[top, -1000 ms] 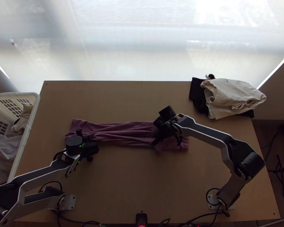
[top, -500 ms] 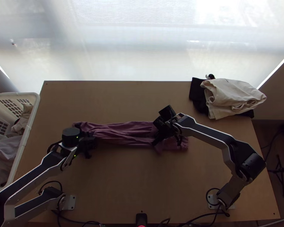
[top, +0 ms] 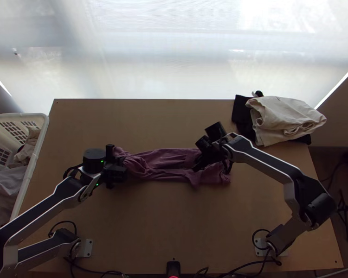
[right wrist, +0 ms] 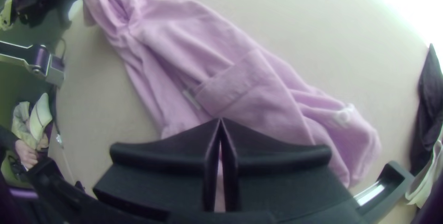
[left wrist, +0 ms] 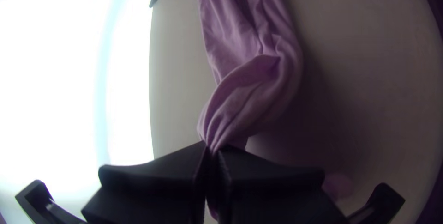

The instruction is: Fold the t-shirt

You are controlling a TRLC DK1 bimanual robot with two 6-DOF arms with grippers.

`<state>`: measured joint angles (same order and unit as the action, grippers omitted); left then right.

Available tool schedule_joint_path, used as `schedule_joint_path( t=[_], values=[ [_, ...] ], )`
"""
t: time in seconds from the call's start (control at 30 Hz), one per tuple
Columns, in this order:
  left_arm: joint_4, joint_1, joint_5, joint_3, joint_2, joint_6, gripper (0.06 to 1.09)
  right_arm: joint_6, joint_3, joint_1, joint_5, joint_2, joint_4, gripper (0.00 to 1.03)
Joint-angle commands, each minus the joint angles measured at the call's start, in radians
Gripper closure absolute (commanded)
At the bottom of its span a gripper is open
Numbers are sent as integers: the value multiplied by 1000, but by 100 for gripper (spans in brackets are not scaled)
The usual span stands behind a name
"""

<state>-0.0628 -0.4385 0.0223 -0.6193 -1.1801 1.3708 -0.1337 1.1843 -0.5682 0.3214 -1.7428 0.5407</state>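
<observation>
The mauve t-shirt (top: 164, 162) lies as a long narrow strip across the middle of the table, creased lengthwise. At its left end is my left gripper (top: 120, 167); in the left wrist view the left gripper (left wrist: 212, 152) is shut on gathered cloth, which rises from the table and twists. Over the strip's right part is my right gripper (top: 197, 167). In the right wrist view the fingertips of the right gripper (right wrist: 220, 121) meet above the t-shirt (right wrist: 184, 34), near a hem-like band, and I see no cloth pinched between them.
A cream cloth (top: 285, 118) rests on a black one (top: 242, 116) at the table's back right corner. On the left stands a white basket (top: 32, 169) with clothes inside. Bare tabletop (top: 164, 222) lies between the strip and the near edge.
The t-shirt's left end has been drawn up and moved right with my left gripper, bunching there. My right gripper has shifted slightly right and its wrist has tilted.
</observation>
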Motion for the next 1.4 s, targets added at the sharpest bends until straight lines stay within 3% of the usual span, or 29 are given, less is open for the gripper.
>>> schedule_joint_path(
  t=[0.0,0.13,0.37,0.57,0.87,1.37],
  values=[
    [14,-101,-1,-69,-62,128,103,-17,-8,134,27,83,51,100],
    [17,-158,1,-157,-136,174,103,-15,0,258,53,155,96,100],
    [-29,-263,7,-372,-260,129,103,-30,-12,436,93,278,208,100],
    [-74,-313,7,-519,-371,165,103,-58,-25,553,139,348,291,100],
    [-68,-444,5,-580,-483,246,103,-57,-66,591,159,434,341,100],
    [-57,-494,10,-933,-846,340,102,-38,-74,591,163,523,386,100]
  ],
)
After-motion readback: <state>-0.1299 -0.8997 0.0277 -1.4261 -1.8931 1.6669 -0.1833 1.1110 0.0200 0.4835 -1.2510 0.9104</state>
